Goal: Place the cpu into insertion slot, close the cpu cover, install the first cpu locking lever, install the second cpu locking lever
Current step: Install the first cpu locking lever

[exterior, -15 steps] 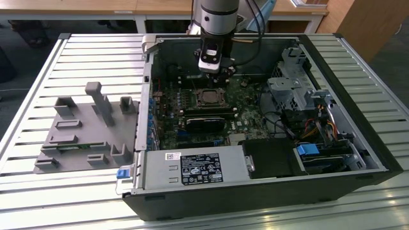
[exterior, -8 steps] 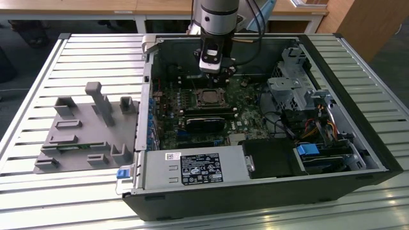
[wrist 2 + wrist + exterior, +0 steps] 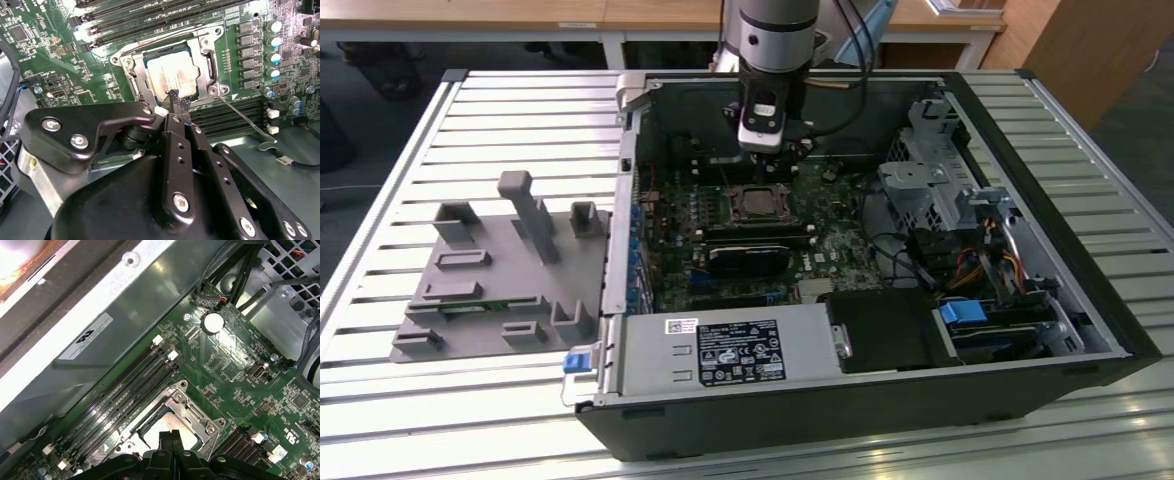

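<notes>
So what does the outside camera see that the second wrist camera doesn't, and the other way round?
The exterior view takes in the whole open computer case on the slatted table, the grey parts holder at the exterior view's left, and the power supply. The second wrist view adds a thin lever rod sticking out from the socket's corner and a row of silver-topped capacitors. Both share the gripper, fingers shut, its tip at the edge of the cpu cover, which lies around the cpu on the green motherboard.
</notes>
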`<state>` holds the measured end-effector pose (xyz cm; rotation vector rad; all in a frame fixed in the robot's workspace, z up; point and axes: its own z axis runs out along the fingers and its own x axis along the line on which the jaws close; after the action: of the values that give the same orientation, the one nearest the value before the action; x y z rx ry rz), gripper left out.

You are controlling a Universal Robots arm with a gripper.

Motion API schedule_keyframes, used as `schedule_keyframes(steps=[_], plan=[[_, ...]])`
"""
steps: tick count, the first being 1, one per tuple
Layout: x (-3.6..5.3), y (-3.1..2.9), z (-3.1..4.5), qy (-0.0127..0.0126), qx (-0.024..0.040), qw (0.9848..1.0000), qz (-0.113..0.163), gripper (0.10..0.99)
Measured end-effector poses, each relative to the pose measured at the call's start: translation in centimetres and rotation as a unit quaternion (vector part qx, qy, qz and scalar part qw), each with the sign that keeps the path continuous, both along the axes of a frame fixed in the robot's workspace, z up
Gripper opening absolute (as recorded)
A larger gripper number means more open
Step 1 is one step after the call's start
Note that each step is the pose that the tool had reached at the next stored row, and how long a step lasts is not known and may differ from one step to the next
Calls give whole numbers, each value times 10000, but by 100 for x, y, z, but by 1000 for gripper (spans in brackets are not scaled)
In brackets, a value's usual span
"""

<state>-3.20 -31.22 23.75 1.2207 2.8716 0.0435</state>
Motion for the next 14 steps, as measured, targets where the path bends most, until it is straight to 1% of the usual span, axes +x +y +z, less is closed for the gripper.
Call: schedule_keyframes(steps=[14], plan=[[0, 0, 0, 0, 0, 9998, 201, 122]])
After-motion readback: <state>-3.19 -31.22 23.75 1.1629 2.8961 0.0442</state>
